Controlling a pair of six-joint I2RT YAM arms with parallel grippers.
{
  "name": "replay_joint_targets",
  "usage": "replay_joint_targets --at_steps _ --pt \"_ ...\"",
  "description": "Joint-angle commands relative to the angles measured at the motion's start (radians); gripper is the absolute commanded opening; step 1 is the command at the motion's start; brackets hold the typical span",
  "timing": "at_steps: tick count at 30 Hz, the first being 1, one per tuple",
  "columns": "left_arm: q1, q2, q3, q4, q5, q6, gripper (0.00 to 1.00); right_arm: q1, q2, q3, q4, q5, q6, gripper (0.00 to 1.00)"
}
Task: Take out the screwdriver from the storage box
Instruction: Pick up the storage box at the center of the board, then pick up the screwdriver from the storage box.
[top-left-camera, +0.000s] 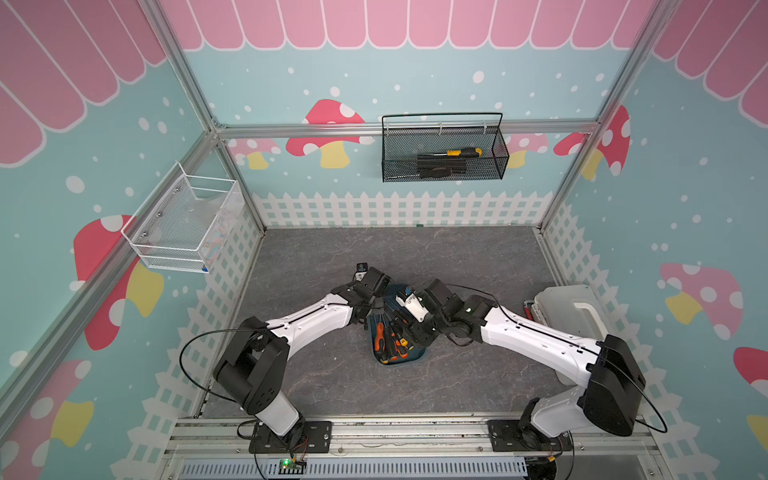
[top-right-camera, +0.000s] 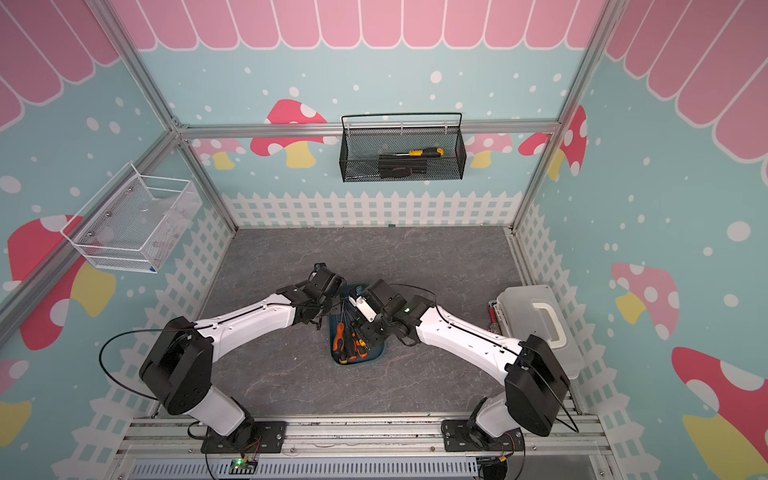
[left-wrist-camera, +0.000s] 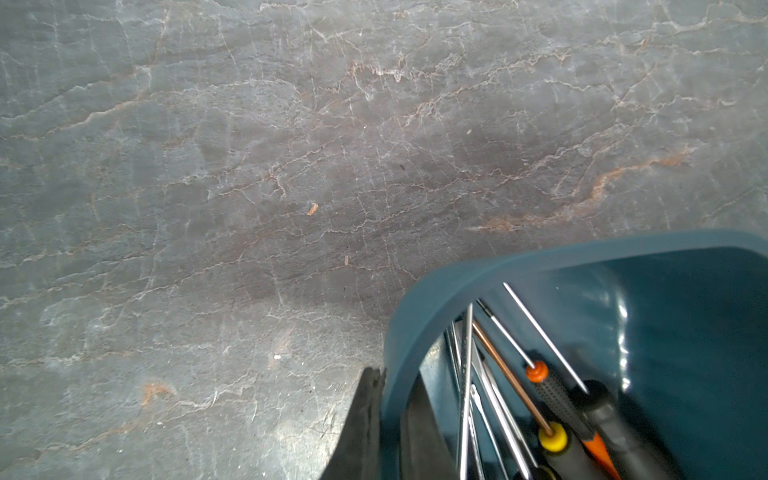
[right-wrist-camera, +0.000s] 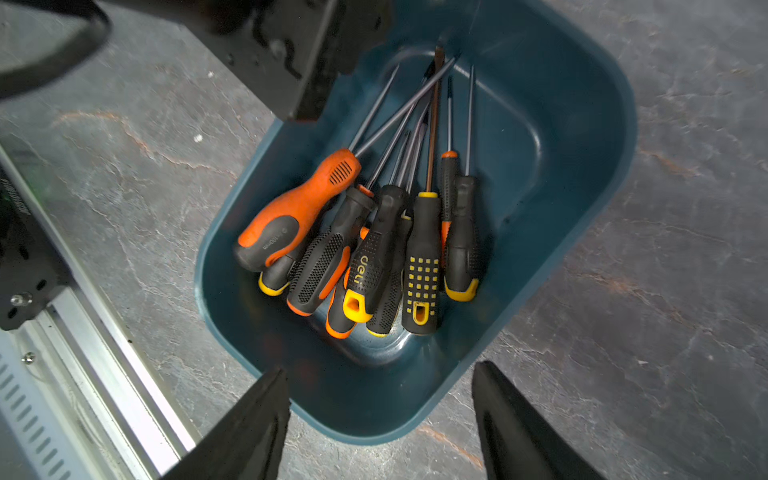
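the screwdrivers (right-wrist-camera: 374, 249) lie heaped in the storage box (right-wrist-camera: 573, 137), handles bunched at one end, shafts fanning toward the other. the box sits on the table (top-left-camera: 332, 257), out in the middle between both arms. the left gripper (left-wrist-camera: 392, 399) is pinched onto the box's rim, one finger inside the wall, one outside. the right gripper (right-wrist-camera: 380, 372) hangs above the handle end, jaws apart, holding nothing. a white lidded case (top-left-camera: 569, 311) sits well apart on the right.

We see the storage box (right-wrist-camera: 582, 124) as smooth, faintly glossy teal plastic. The screwdrivers (right-wrist-camera: 422, 257) have bright metal shafts and matt, dimpled rubbery handles. The bench (left-wrist-camera: 291, 145) looks like matt, veined grey stone.
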Motion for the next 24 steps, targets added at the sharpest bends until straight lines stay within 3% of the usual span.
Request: replay_joint_targets --at_steps 1,12,24 --pt "0.002 -0.054 -0.009 0.066 -0.025 -0.026 0.0 0.007 0.024 0.006 0.043 -0.011 0.004 0.71" --pt "0.001 -0.077 -0.032 0.083 -0.011 -0.041 0.0 0.026 0.135 0.038 0.092 -0.041 0.015 0.6" --pt "0.001 -0.084 -0.048 0.1 -0.006 -0.05 0.0 0.03 0.227 0.059 0.116 -0.033 0.018 0.38"
